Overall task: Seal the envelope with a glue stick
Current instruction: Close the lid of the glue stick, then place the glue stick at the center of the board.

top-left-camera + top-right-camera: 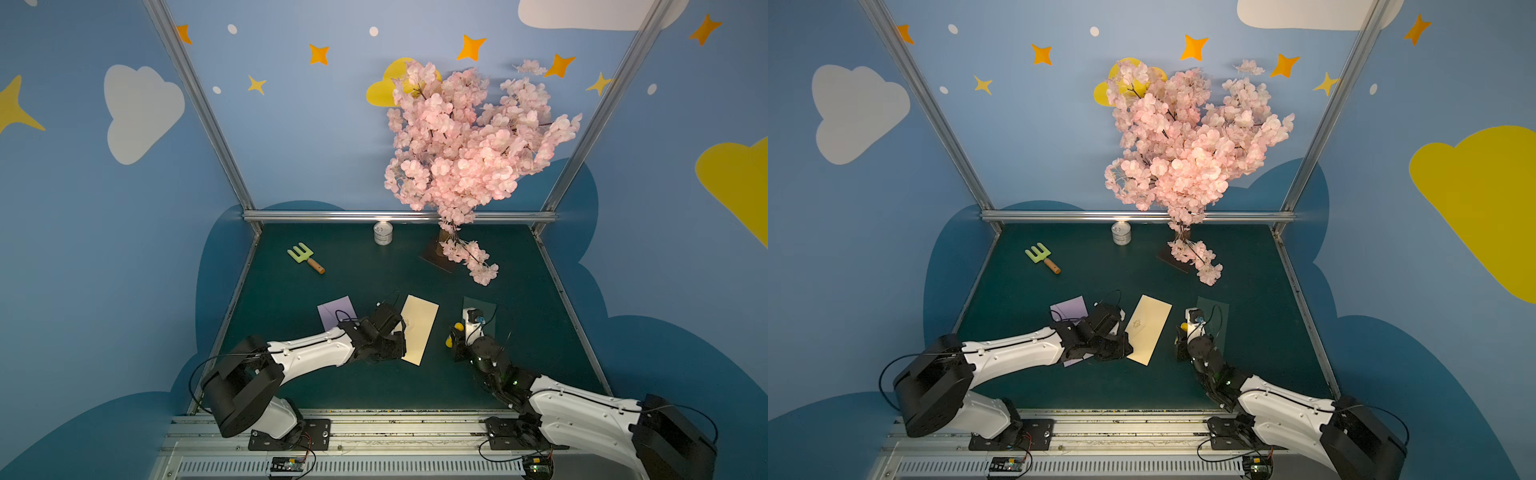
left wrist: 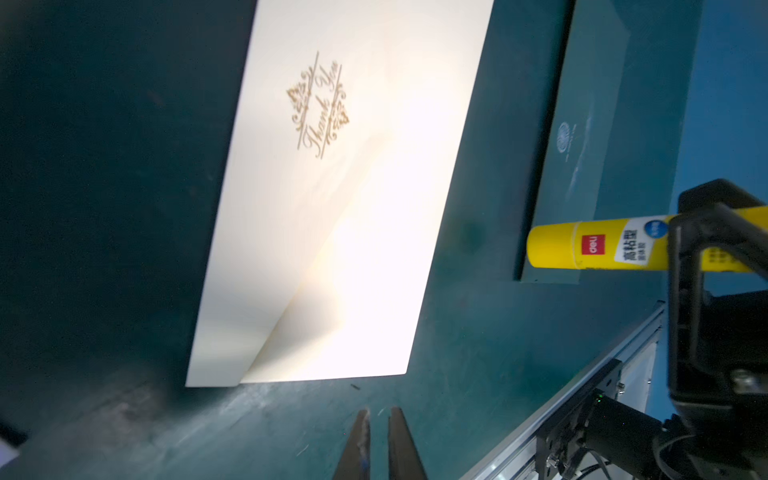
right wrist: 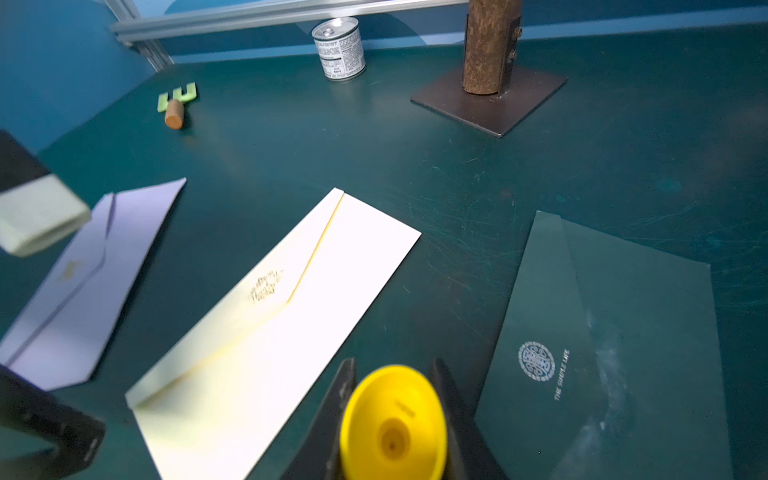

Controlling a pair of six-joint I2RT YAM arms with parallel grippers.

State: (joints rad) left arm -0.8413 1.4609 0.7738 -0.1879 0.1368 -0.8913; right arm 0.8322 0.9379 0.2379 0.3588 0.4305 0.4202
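Pinching glue stick (image 3: 392,424) in right gripper (image 3: 393,365) beside cream envelope (image 2: 332,208), with left gripper (image 2: 380,411) pressed nearly together, empty, just off envelope's short edge.

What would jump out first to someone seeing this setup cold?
The tall pink blossom tree at the back right of the table dominates both top views. Next come the cream envelope lying mid-table and the bright yellow glue stick clamped in the right gripper just beside it.
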